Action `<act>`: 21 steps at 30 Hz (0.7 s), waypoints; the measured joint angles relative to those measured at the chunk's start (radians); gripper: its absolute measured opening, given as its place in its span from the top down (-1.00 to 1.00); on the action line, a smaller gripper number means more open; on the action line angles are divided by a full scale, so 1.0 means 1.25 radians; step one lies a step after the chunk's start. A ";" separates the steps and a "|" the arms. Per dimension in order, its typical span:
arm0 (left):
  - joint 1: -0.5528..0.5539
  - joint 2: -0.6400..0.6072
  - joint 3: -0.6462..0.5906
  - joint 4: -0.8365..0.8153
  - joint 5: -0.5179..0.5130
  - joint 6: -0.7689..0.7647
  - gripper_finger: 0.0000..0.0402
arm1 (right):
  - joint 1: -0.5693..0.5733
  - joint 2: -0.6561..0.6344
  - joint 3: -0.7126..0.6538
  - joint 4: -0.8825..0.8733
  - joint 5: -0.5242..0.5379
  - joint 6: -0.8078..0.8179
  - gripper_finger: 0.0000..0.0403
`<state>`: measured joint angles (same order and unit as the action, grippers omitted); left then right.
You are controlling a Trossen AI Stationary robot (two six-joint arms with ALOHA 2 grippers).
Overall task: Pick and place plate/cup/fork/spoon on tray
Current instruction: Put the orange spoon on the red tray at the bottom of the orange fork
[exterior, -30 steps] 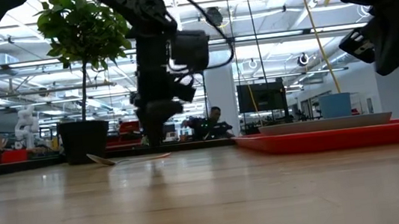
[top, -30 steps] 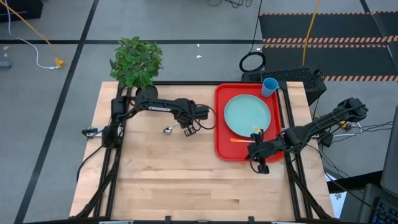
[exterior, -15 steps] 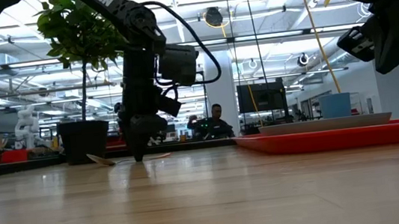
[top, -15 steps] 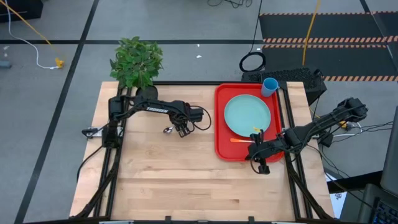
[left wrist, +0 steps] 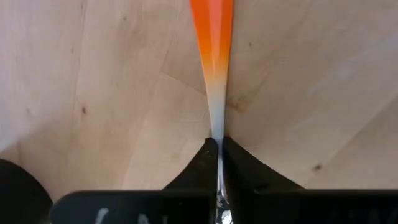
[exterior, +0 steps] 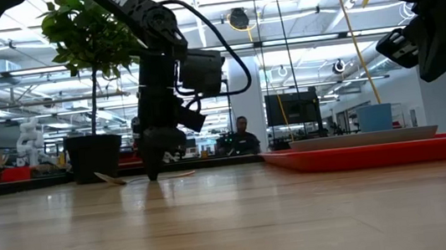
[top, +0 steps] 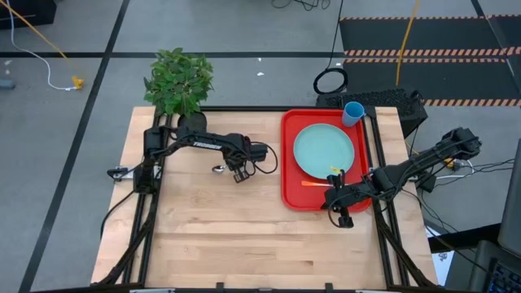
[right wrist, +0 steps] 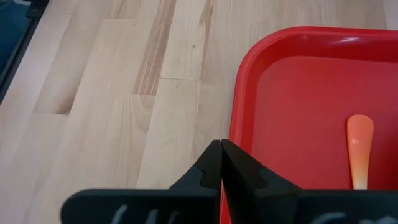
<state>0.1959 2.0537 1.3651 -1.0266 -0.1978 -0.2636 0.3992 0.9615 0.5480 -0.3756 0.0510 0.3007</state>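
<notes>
Left gripper point(top: 237, 174) lowered, jaws now pinching spoon point(left wrist: 214, 74); bowl visible. Right gripper point(top: 343, 218) jaws pressed together.

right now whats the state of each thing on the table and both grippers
left gripper: shut on the spoon, down at the table
spoon: lying on the bare wood, outside the tray
right gripper: shut, empty, over the tray's near edge
tray: flat on the table
plate: on the tray
cup: upright, at the tray's far corner
fork: on the tray beside the plate

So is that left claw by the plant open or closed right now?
Closed. The left gripper has its fingers pinched on the spoon lying on the wooden table.
</notes>
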 joint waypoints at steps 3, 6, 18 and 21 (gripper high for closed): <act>0.000 0.000 0.000 0.003 0.000 0.011 0.93 | 0.000 0.000 0.000 0.000 0.000 0.000 1.00; -0.001 0.000 0.000 0.008 0.001 0.027 0.90 | 0.000 0.000 0.000 0.000 0.000 0.000 1.00; -0.043 -0.094 -0.003 0.048 0.020 0.070 0.98 | -0.001 0.001 0.000 0.077 0.104 -0.028 1.00; -0.066 -0.111 -0.003 0.074 0.019 0.092 0.98 | -0.013 0.001 0.000 0.113 0.157 -0.030 1.00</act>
<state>0.1138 1.9144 1.3613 -0.9338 -0.1738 -0.1484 0.3833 0.9630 0.5484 -0.2345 0.2477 0.2638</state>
